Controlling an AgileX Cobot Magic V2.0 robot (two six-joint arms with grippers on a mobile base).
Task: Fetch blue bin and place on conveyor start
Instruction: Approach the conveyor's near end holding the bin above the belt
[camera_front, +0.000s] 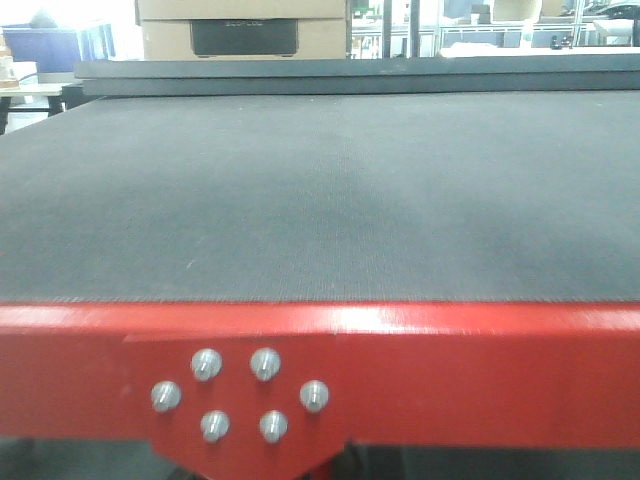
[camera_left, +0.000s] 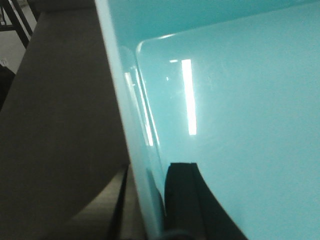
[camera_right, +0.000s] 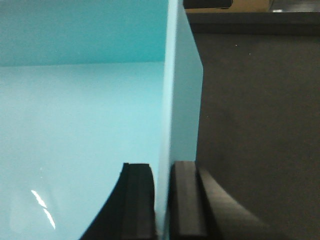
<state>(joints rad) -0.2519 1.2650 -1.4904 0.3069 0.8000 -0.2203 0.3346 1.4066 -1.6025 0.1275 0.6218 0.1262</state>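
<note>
Where the exterior front-facing view looks straight ahead, the frame is filled from 9 to 3 o'clock by the dark grey textured conveyor belt (camera_front: 320, 190), which is bounded at 6 o'clock by a glossy red frame (camera_front: 480, 370) fastened with six silver bolts (camera_front: 265, 362); a cardboard box (camera_front: 240, 30) is seen beyond the belt's far edge at 12 o'clock. In the left wrist-mounted view, the pale turquoise blue bin (camera_left: 250, 125) is seen from inside, its floor spreading towards 3 o'clock and its side wall running from 12 down to 6 o'clock. The left gripper (camera_left: 150, 210) is closed on that wall at 6 o'clock: one black finger (camera_left: 182, 200) is pressed against the inner face, while the outer one is only dimly made out. A grey-brown surface is seen outside the wall at 9 o'clock. In the right wrist-mounted view, the opposite wall is pinched by the right gripper (camera_right: 162, 200) at 6 o'clock, one black pad on each face. The belt's dark texture is seen outside the bin at 3 o'clock. Whether the bin is resting on the belt cannot be told.
</note>
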